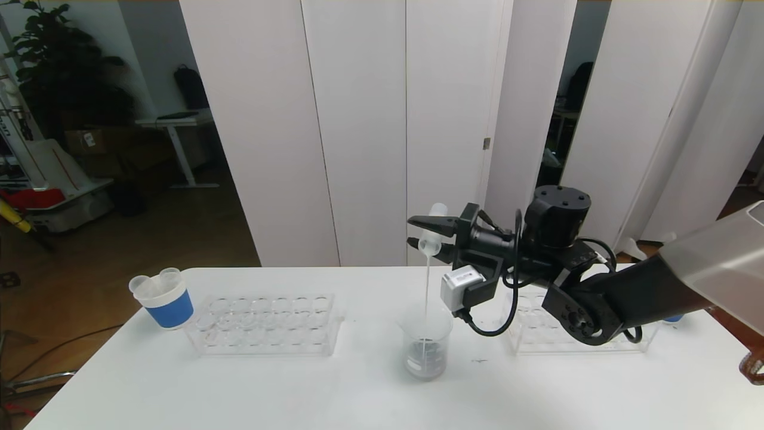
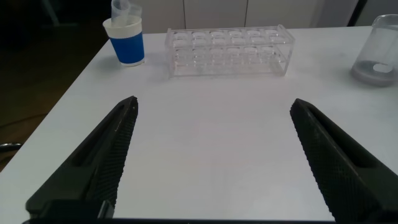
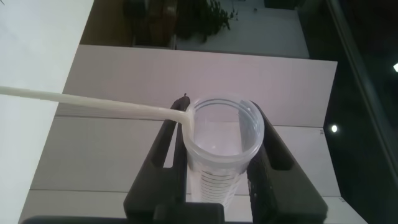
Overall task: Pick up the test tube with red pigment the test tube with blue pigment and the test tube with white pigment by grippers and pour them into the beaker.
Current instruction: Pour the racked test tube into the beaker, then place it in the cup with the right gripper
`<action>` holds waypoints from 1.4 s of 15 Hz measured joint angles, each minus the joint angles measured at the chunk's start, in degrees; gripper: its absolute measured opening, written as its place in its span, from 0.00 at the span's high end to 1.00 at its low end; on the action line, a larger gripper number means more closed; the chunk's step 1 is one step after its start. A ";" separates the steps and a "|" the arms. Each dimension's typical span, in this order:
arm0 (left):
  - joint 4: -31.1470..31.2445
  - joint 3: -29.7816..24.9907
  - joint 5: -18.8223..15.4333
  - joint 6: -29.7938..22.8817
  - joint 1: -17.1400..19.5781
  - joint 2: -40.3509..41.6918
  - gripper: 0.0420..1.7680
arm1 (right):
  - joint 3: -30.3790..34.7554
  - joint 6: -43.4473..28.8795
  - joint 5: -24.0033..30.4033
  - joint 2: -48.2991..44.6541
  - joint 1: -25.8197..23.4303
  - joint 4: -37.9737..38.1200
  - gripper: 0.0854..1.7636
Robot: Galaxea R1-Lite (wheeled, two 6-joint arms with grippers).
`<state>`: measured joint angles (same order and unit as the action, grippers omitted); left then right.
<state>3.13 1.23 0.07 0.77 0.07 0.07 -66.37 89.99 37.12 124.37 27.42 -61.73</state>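
White liquid runs in a thin stream from the test tube with white pigment (image 1: 431,234), which the right hand (image 1: 427,233) holds clenched between its two black fingers above the bench (image 1: 358,394). The tube is tipped mouth-down, its rounded end up, and the stream falls almost straight into the beaker (image 1: 426,345) that stands on the bench just below, near the middle of the bench and between the two clear racks. A shallow pool of pale, greyish liquid lies in the bottom of the beaker. In the right wrist view the tube (image 3: 219,149) sits gripped between the fingers (image 3: 163,163) with its open mouth facing the camera, ridged graduation lines showing on its wall and the cream-white stream leaving its lip. The right arm reaches in from the robot's right, passing over the clear rack (image 1: 540,334) on that side. On the robot's left stand another clear rack (image 1: 265,325), its holes showing no tubes, and beside it a blue-and-white paper cup (image 1: 164,298) with clear tubes standing in it. The left hand (image 2: 214,162) hovers low over the bare bench on the left, its fingers spread wide apart and grasping nothing, with the left rack, the cup and the beaker (image 2: 377,51) farther off before it.
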 joint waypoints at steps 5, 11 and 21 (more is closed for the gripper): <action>0.00 0.00 0.00 0.02 0.00 0.00 0.01 | -0.11 1.52 0.09 0.02 0.09 0.00 0.69; 0.02 0.00 0.00 0.00 0.00 0.00 0.01 | -0.23 3.47 0.00 -0.11 0.17 -0.11 0.69; 0.00 0.00 0.00 0.02 0.00 0.00 0.01 | -0.69 5.10 -0.09 -0.45 0.61 -0.41 0.69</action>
<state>3.13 1.23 0.07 0.79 0.07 0.07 -67.06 95.09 37.04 123.92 28.03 -62.15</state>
